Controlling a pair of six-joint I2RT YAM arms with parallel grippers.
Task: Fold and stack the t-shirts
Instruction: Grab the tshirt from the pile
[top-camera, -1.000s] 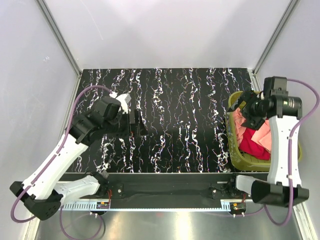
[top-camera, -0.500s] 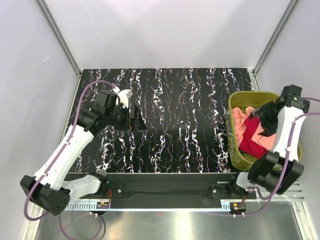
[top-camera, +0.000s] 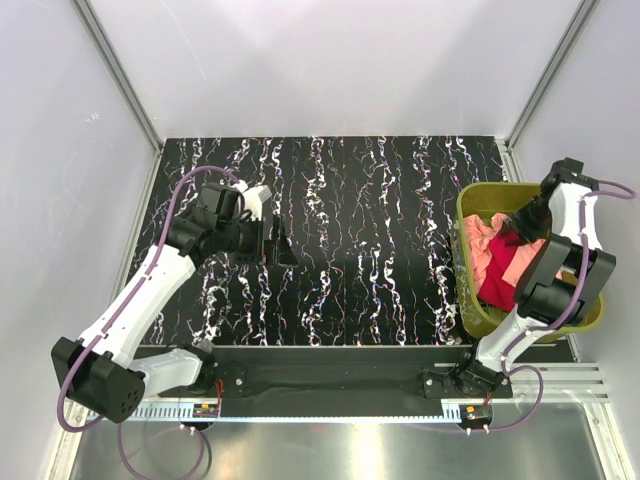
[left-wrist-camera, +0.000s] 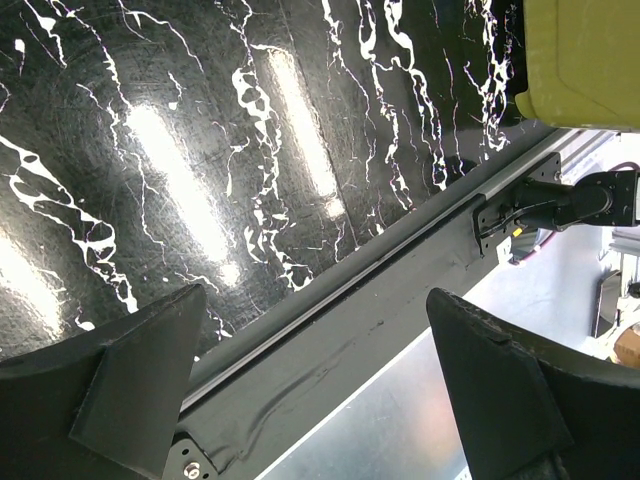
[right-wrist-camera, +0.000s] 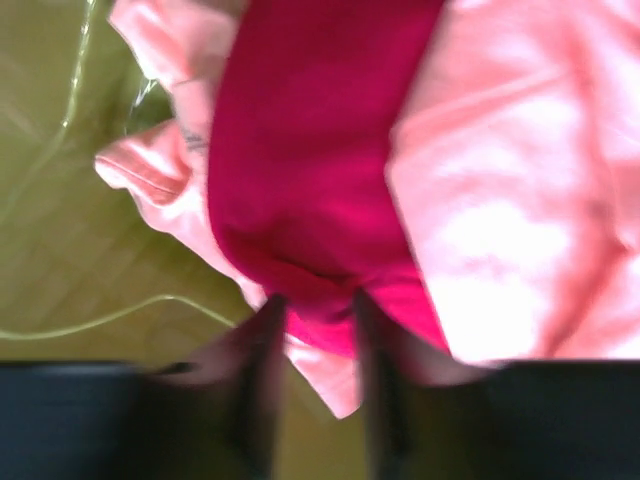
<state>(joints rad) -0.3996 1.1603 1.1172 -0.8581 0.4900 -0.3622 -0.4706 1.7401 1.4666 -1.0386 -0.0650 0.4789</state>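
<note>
The crimson red t-shirt (right-wrist-camera: 310, 150) lies crumpled with the pale pink t-shirt (right-wrist-camera: 500, 200) inside the olive-green basket (top-camera: 480, 195) at the table's right side. My right gripper (right-wrist-camera: 320, 310) reaches down into the basket, its two fingers pinched around a fold of the red cloth; the wrist view is blurred by motion. From above, the red t-shirt (top-camera: 500, 285) and pink t-shirt (top-camera: 478, 245) show beside the right gripper (top-camera: 528, 222). My left gripper (top-camera: 275, 245) hovers over the left part of the black marbled table (top-camera: 350, 200), open and holding nothing (left-wrist-camera: 315, 295).
The basket's corner (left-wrist-camera: 585, 60) shows at the top right of the left wrist view. A black mounting rail (left-wrist-camera: 330, 330) runs along the table's near edge. White walls and metal frame posts enclose the table on three sides.
The right arm dropped into the basket and its fingers closed in on the red cloth. The left arm shifted slightly and stayed open.
</note>
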